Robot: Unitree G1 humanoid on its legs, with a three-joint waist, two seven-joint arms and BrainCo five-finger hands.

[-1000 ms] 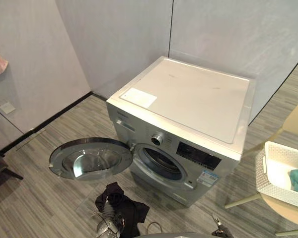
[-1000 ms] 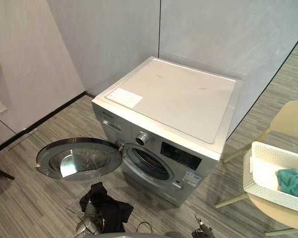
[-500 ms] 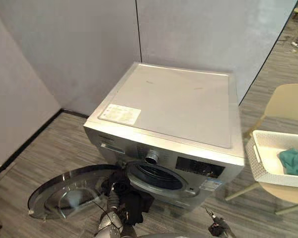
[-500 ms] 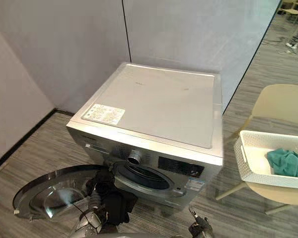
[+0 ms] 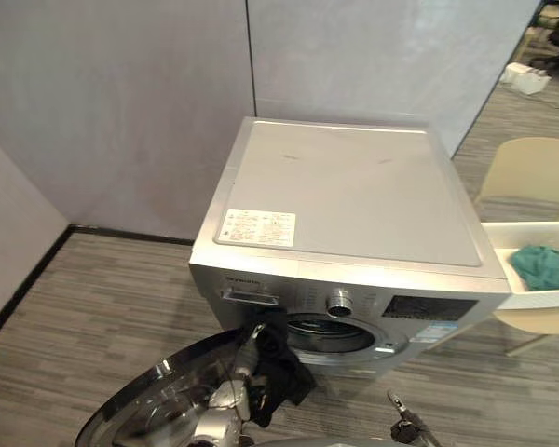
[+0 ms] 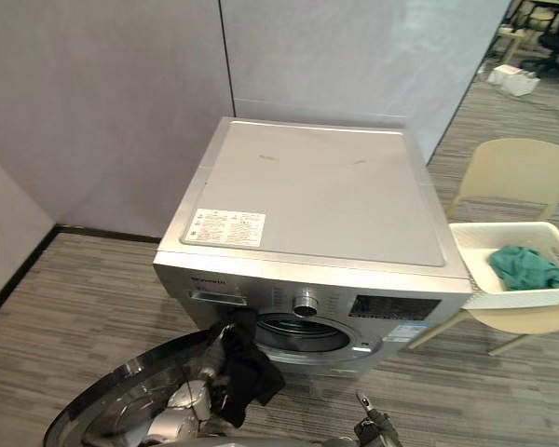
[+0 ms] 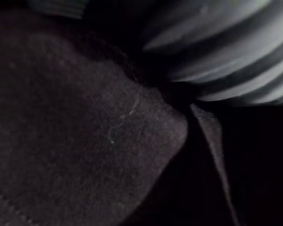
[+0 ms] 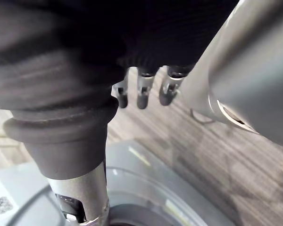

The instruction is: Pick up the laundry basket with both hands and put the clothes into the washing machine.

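A silver front-loading washing machine (image 5: 354, 196) stands in the middle, its round glass door (image 5: 158, 410) swung open low to the left. My left hand (image 5: 225, 399) is shut on a black garment (image 5: 279, 368) and holds it up against the left rim of the drum opening (image 5: 331, 335). Dark cloth (image 7: 85, 141) lies right over that hand in the left wrist view. My right hand (image 5: 402, 430) hangs low in front of the machine, its fingers (image 8: 140, 96) relaxed and holding nothing. The white laundry basket (image 5: 540, 298) rests on a chair to the right, with a teal cloth (image 5: 543, 265) inside.
The cream chair (image 5: 526, 177) under the basket stands close to the machine's right side. Grey wall panels (image 5: 149, 102) close off the corner behind the machine. Striped grey flooring (image 5: 93, 307) lies free to the left of the door.
The camera has swung so the machine now faces me squarely. My left hand has carried the black garment forward to the drum opening. The right hand stays low.
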